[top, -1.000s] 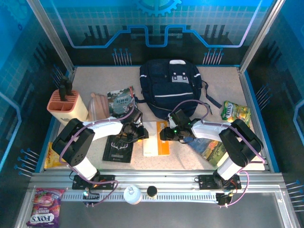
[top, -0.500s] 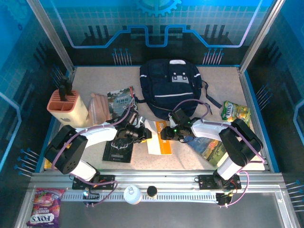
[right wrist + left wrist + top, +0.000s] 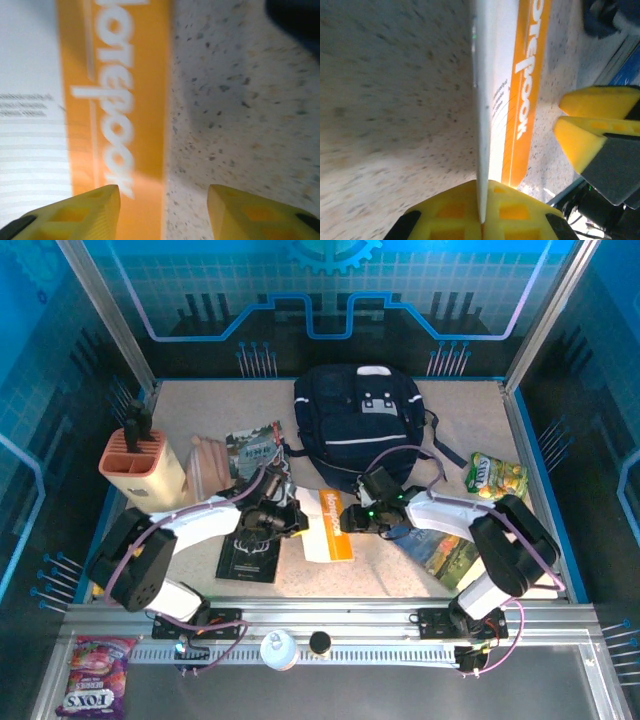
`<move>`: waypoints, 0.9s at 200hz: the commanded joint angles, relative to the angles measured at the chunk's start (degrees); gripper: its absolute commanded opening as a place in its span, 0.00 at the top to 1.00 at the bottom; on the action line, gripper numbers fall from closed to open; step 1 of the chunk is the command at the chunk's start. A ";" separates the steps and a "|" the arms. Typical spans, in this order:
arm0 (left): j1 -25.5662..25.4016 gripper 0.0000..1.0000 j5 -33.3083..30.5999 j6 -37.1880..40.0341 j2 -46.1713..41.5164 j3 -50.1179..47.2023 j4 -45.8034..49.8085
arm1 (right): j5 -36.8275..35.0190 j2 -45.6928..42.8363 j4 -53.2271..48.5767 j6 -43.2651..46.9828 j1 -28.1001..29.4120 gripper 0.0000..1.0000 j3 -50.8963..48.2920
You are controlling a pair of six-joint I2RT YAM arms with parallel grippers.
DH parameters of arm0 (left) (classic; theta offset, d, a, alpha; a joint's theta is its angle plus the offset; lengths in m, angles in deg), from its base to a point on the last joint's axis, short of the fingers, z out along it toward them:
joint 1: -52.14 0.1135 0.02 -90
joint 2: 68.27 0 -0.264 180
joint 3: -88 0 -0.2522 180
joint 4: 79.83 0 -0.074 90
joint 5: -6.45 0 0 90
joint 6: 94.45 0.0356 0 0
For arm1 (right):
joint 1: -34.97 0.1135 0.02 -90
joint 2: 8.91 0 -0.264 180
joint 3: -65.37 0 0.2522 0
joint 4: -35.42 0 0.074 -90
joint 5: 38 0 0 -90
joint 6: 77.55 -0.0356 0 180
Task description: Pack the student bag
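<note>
Bench (image 3: 460, 430): pale speckled surface, stone-like, matt, finely grained.
Student bag (image 3: 350, 430): dark navy woven cloth, matt, with black webbing straps.
Notebook (image 3: 328, 525): white and orange card cover, smooth, with a faint sheen.
Pads (image 3: 445, 220) of the left hand (image 3: 481, 215) and pads (image 3: 90, 207) of the right hand (image 3: 162, 207): yellow plastic, matt, moulded with shallow square recesses.
Snack packet (image 3: 494, 478): glossy printed film.
Holder (image 3: 145, 465): peach plastic, smooth.
Black book (image 3: 250, 552): smooth cover, low sheen.
Rail (image 3: 330, 615) at the near edge: bare silver metal, satin finish.
</note>
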 commanded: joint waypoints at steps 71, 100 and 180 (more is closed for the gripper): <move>3.46 1.00 -19.88 -6.71 -19.93 4.87 -2.09 | 8.97 -12.92 12.88 -13.68 -10.17 0.21 2.49; 5.35 1.00 -20.09 -12.80 -15.98 6.98 -14.68 | 14.51 -9.72 22.47 -24.77 -11.27 0.19 4.18; 8.58 1.00 -16.03 -27.40 -5.56 11.88 -30.51 | 10.95 0.28 39.43 -45.11 -6.52 0.05 10.91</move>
